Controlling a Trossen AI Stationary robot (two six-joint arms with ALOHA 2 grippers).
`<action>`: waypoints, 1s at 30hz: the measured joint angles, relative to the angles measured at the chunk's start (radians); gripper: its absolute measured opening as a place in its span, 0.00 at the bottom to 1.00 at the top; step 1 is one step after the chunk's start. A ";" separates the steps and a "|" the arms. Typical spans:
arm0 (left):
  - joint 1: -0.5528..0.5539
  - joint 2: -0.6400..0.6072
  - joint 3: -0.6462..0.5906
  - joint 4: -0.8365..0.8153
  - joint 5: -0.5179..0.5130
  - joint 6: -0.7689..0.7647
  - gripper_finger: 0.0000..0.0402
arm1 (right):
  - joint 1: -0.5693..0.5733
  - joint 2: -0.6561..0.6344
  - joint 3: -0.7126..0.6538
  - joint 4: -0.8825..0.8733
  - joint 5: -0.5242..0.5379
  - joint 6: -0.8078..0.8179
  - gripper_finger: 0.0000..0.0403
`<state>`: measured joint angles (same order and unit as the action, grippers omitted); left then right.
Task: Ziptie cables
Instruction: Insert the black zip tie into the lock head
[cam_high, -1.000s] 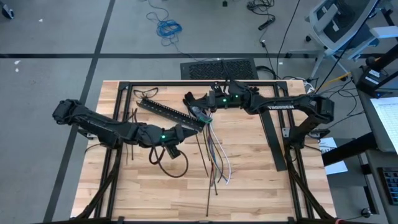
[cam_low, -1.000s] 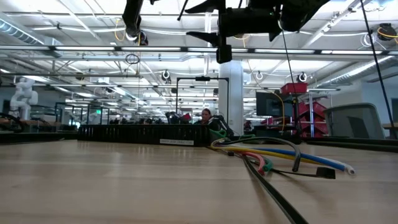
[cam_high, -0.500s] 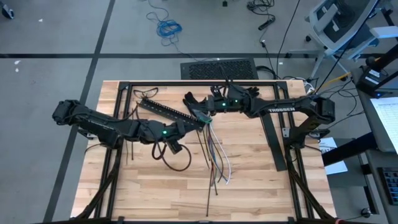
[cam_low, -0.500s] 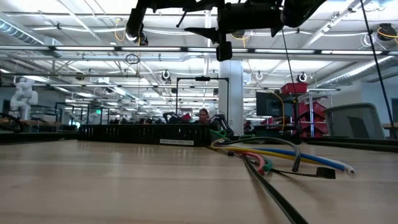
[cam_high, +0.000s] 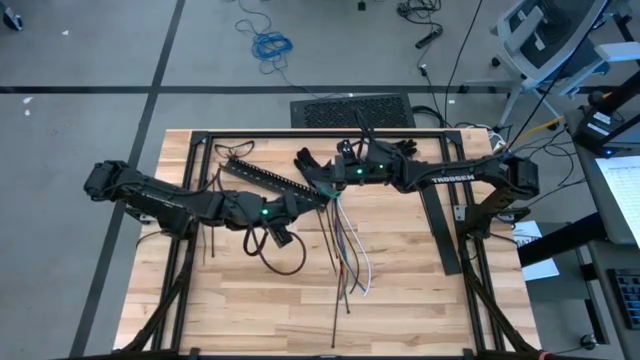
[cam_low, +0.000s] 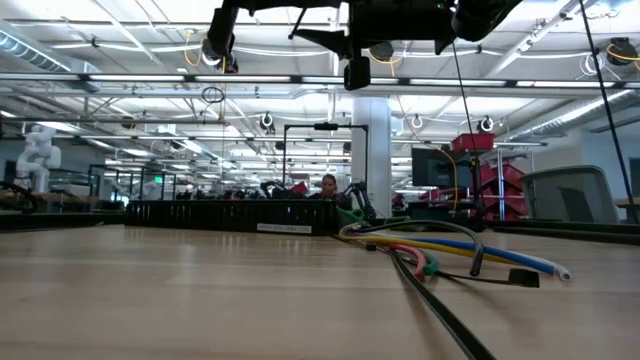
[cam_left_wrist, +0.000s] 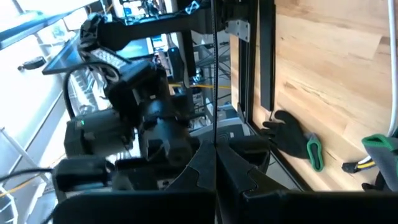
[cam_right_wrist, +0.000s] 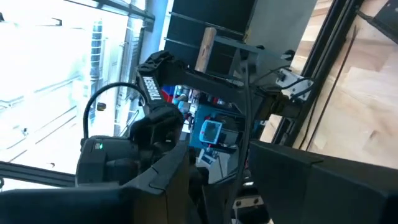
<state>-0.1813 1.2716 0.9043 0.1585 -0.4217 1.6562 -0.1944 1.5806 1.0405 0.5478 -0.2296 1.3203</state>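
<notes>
- High view: left gripper (cam_high: 318, 192) and right gripper (cam_high: 327, 180) meet above the cables' (cam_high: 347, 240) upper end, mid-table.
- Left gripper pinches a ziptie (cam_left_wrist: 214, 81) (jaws fully closed).
- Right gripper's spread: part open.

Left gripper (cam_high: 318, 196) closed, meeting right gripper (cam_high: 322, 183) mid-table.

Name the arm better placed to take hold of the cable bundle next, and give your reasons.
Probably right: the right claw hangs open above the far end of the cables, while the left claw is shut on a ziptie, though it is at that end too.
</notes>
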 joint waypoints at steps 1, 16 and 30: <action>0.005 0.000 0.000 0.000 0.001 0.000 0.00 | 0.000 0.000 0.000 0.008 0.000 0.001 0.38; 0.030 0.000 0.000 0.005 0.077 0.000 0.00 | 0.000 0.000 0.000 0.009 -0.006 -0.002 0.25; 0.030 0.000 0.000 0.013 0.076 -0.039 0.00 | -0.003 0.000 0.000 0.027 -0.003 -0.030 0.01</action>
<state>-0.1509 1.2716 0.9043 0.1718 -0.3454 1.6173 -0.1974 1.5806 1.0405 0.5750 -0.2323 1.2905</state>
